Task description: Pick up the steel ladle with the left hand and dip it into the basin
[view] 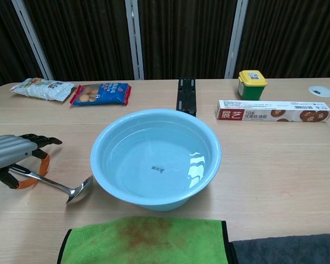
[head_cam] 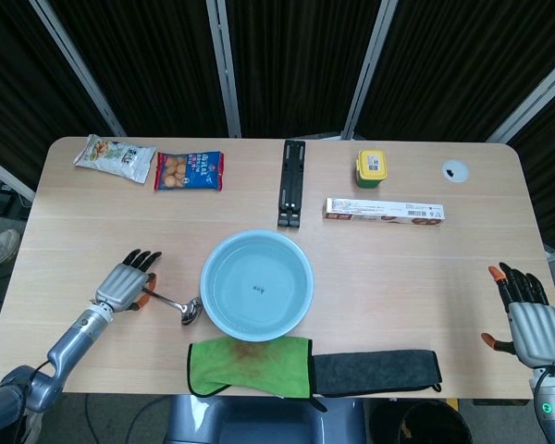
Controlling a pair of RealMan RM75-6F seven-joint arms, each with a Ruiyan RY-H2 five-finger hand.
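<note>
The steel ladle [head_cam: 178, 306] [view: 59, 187] lies low over the table left of the light blue basin [head_cam: 257, 285] [view: 155, 158], which holds water. Its bowl sits right beside the basin's left wall. My left hand [head_cam: 124, 284] [view: 12, 154] grips the ladle's handle end, fingers curled over it. My right hand [head_cam: 529, 314] rests open near the table's right edge, away from everything, seen only in the head view.
A green cloth [head_cam: 250, 366] [view: 144, 242] and a dark grey cloth [head_cam: 376, 371] lie along the front edge. At the back are two snack bags [head_cam: 189, 171], a black stand [head_cam: 293, 181], a yellow-lidded tub [head_cam: 373, 167] and a long box [head_cam: 384, 212].
</note>
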